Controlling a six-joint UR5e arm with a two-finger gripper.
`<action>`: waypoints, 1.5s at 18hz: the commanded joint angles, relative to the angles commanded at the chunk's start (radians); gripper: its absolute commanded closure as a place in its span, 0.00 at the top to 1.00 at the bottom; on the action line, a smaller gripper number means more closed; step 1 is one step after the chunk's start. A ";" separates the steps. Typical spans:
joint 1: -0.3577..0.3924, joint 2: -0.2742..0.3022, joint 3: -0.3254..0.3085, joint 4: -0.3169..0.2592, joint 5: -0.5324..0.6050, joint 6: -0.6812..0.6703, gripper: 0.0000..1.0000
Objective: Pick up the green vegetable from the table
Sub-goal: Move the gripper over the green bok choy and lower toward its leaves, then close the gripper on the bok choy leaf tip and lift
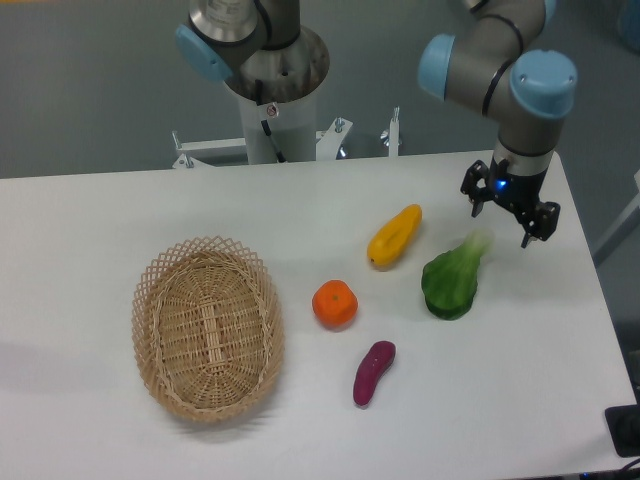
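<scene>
At right of frame, the claw point(510, 213) hovers, fingers apart, above the green vegetable point(452, 280) on the worktop point(100, 210), apparently lining up a grasp.

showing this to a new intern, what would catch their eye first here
Probably the gripper, hanging open just above the pale stem end of the green vegetable at the table's right side. Next comes the big woven basket at left, with the orange between them.

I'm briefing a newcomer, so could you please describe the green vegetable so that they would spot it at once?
On the white table, look right, just below the open gripper. The green vegetable lies there: leafy dark green with a pale stem, unlike the yellow vegetable and orange to its left.
</scene>
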 joint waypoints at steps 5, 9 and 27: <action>-0.012 -0.034 -0.048 0.074 0.002 0.005 1.00; -0.014 -0.043 -0.052 0.075 0.003 0.005 1.00; -0.015 -0.058 -0.089 0.101 0.005 0.003 0.72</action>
